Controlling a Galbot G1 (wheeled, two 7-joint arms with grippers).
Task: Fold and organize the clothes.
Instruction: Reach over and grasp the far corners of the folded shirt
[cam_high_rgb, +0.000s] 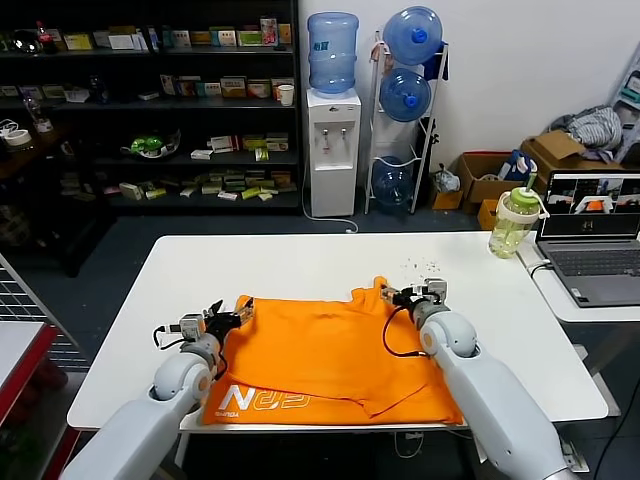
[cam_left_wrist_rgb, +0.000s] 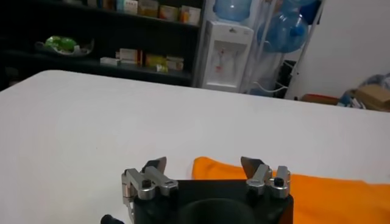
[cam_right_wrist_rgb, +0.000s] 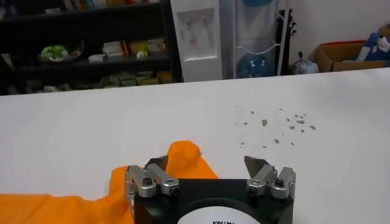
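Observation:
The bright orange T-shirt (cam_high_rgb: 330, 355) lies folded on the white table (cam_high_rgb: 300, 260), white lettering (cam_high_rgb: 265, 400) at its near left edge. My left gripper (cam_high_rgb: 228, 318) is open at the shirt's far left corner, with orange cloth (cam_left_wrist_rgb: 317, 189) just beyond its spread fingers (cam_left_wrist_rgb: 157, 165). My right gripper (cam_high_rgb: 412, 294) is open at the shirt's far right corner. A raised orange fold (cam_right_wrist_rgb: 183, 155) sits between its fingers (cam_right_wrist_rgb: 256, 163), nearer the left one. Neither holds the cloth.
A green-lidded bottle (cam_high_rgb: 515, 222) and an open laptop (cam_high_rgb: 592, 240) stand at the table's far right. Small crumbs (cam_right_wrist_rgb: 274, 125) lie on the table beyond the right gripper. Shelves (cam_high_rgb: 150, 100), a water dispenser (cam_high_rgb: 332, 140) and cardboard boxes (cam_high_rgb: 490, 180) stand behind.

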